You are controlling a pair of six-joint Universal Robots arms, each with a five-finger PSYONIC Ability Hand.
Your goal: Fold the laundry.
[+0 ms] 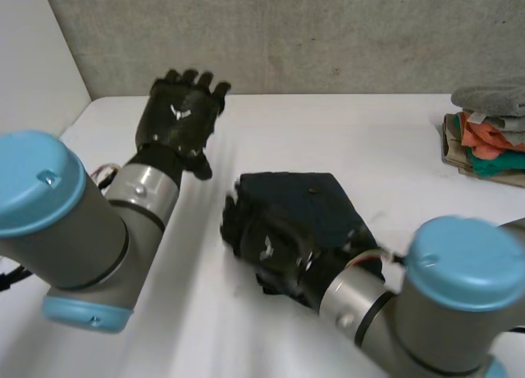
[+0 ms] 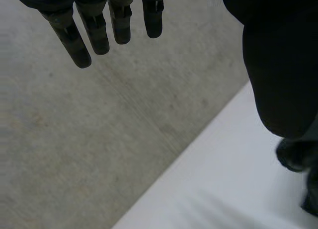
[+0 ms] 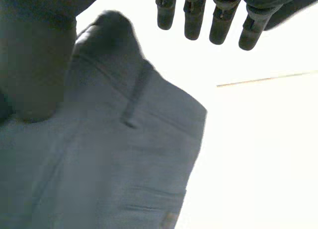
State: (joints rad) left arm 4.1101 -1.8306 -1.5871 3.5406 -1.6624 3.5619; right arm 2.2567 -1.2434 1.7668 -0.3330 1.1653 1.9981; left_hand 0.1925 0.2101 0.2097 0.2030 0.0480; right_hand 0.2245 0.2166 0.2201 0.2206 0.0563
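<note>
Head view: the right hand (image 1: 264,232) is stretched over the dark folded garment (image 1: 316,196), its fingers straight and apart, fingertips just past the cloth's edge. Farther off, the left hand (image 1: 179,116) hovers with straight, spread fingers, well apart from it. A stack of clothes (image 1: 490,136) lies beyond.

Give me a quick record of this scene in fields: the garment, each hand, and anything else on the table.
garment: dark garment, folded, lying mid-table
left: left hand open, fingers straight, raised, apart from the garment
right: right hand open, palm over the garment, fingertips past its edge
other: stack of folded clothes at the table's right side
surface: white table
</note>
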